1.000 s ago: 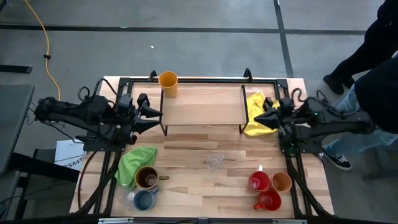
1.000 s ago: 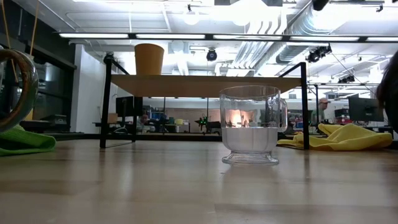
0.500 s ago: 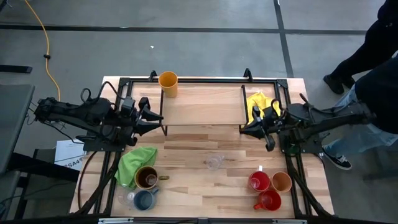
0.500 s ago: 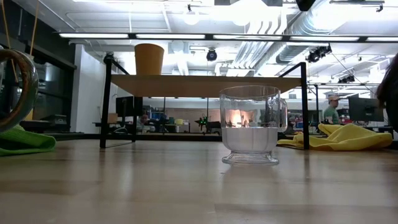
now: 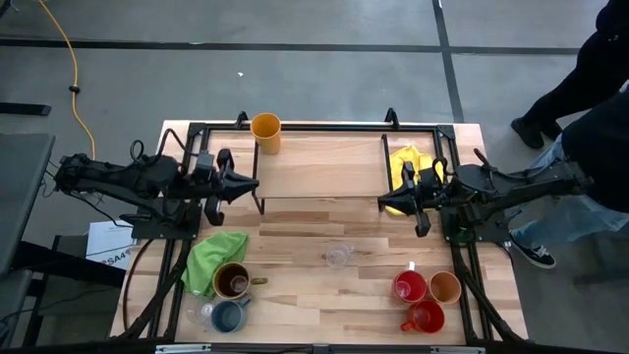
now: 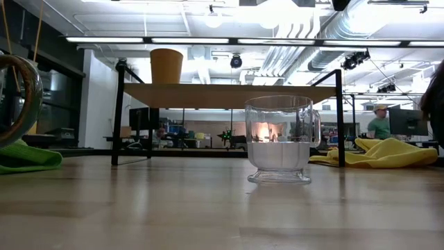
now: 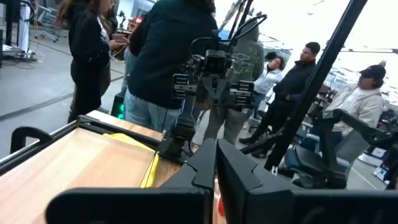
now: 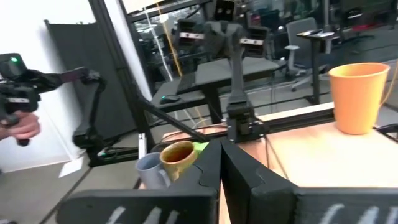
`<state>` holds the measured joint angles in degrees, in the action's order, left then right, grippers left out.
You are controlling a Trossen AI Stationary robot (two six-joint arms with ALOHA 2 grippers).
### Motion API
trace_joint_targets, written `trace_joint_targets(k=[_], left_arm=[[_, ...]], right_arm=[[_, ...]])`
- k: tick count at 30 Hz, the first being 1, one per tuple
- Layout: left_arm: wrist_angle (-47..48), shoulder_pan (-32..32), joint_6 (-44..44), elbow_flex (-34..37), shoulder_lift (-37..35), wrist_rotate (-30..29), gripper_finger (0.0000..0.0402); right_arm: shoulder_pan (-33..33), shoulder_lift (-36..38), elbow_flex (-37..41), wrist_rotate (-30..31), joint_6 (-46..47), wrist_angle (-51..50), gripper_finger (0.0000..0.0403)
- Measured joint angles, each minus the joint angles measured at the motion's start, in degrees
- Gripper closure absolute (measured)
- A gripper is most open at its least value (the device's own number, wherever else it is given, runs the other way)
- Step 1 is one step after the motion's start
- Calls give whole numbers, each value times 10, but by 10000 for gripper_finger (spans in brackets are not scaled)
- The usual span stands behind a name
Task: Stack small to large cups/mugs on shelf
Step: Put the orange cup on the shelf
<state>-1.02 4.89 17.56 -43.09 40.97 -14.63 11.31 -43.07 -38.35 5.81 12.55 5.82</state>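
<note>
The shelf (image 5: pixel 319 167) stands at the table's far middle on black legs. A yellow-orange cup (image 5: pixel 265 131) stands upright on its far left corner. My left gripper (image 5: pixel 254 185) is shut and level by the shelf's left end, holding nothing. My right gripper (image 5: pixel 381 205) is shut and level at the shelf's near right corner, also holding nothing. One clear glass (image 5: pixel 338 258) stands on the table in front of the shelf. A brown mug (image 5: pixel 232 281), a blue-grey mug (image 5: pixel 228 315) and a second glass (image 5: pixel 201 313) stand near left. Two red mugs (image 5: pixel 409 286) (image 5: pixel 425 318) and a tan cup (image 5: pixel 445 286) stand near right.
A green cloth (image 5: pixel 214 259) lies beside the brown mug, and a yellow cloth (image 5: pixel 405 169) is bunched at the shelf's right end. Bare wood lies around the middle glass. People stand beyond the table's right side (image 7: pixel 168 56), and a person's hand (image 8: pixel 18 127) shows off the left.
My left gripper has shut its fingers on nothing, staying by the shelf's left end. My right gripper has swung from over the yellow cloth toward the table's left and near side, to the shelf's near right corner, rolling a little; it stays shut.
</note>
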Motion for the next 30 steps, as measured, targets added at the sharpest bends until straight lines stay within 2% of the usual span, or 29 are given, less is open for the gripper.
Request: trace_joint_targets(k=[19,23,30], left_arm=[[-1,0,-6,0,-4,1,401],[-1,0,-6,0,-4,1,401],[-1,0,-6,0,-4,1,402]], right_arm=[[0,0,1,0,42,-9,398],[0,0,1,5,67,-16,358],[0,-1,1,50,95,-66,233]])
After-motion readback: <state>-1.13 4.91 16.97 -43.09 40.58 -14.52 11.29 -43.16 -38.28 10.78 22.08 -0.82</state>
